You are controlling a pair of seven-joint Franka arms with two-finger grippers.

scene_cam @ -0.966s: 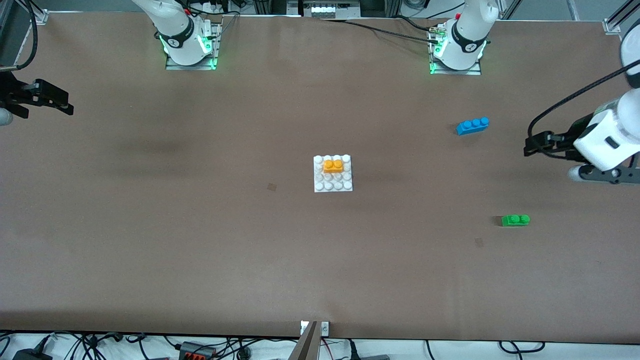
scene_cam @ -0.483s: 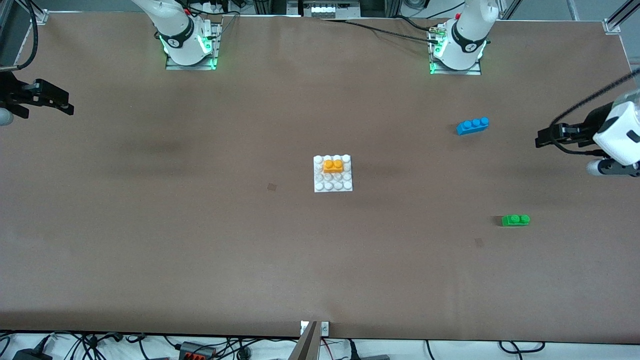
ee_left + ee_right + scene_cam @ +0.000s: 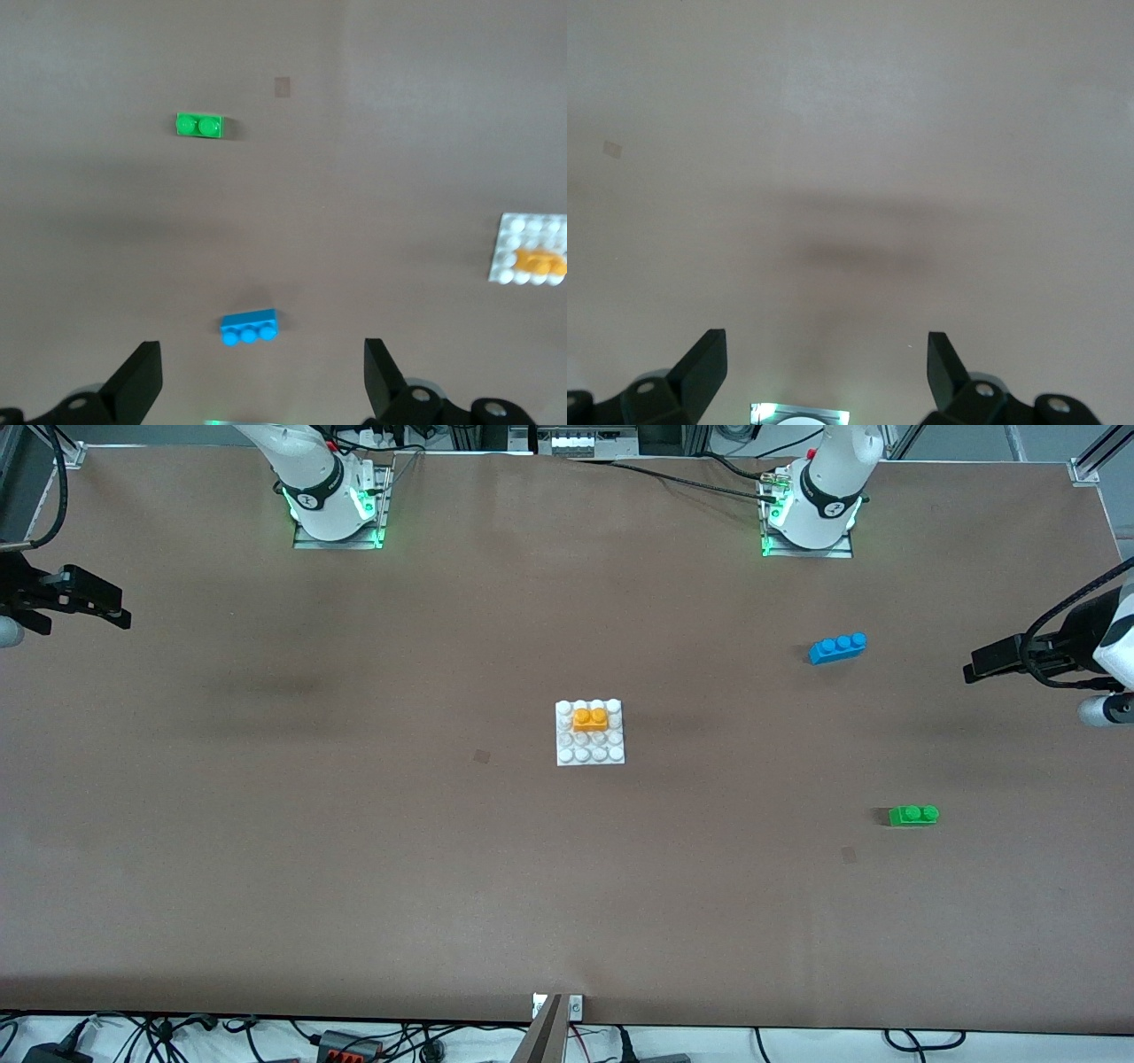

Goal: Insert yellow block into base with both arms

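Note:
The yellow block (image 3: pixel 590 718) sits on the white base (image 3: pixel 589 753) in the middle of the table, on the stud rows toward the robot bases. No gripper touches it. My left gripper (image 3: pixel 1107 710) is up in the air at the left arm's end of the table, open and empty. In the left wrist view my left gripper (image 3: pixel 261 372) hangs over the table by the blue brick, and the base (image 3: pixel 530 232) with the yellow block (image 3: pixel 540 262) shows at the edge. My right gripper (image 3: pixel 7 631) waits at the right arm's end, open and empty (image 3: pixel 824 354) over bare table.
A blue three-stud brick (image 3: pixel 837 646) lies toward the left arm's end, also in the left wrist view (image 3: pixel 249 327). A green two-stud brick (image 3: pixel 913 815) lies nearer the front camera, also in the left wrist view (image 3: pixel 199 125). Cables run along the table's front edge.
My left arm has drawn back toward its end of the table, almost out of the front view. The yellow block, base and right arm have not moved.

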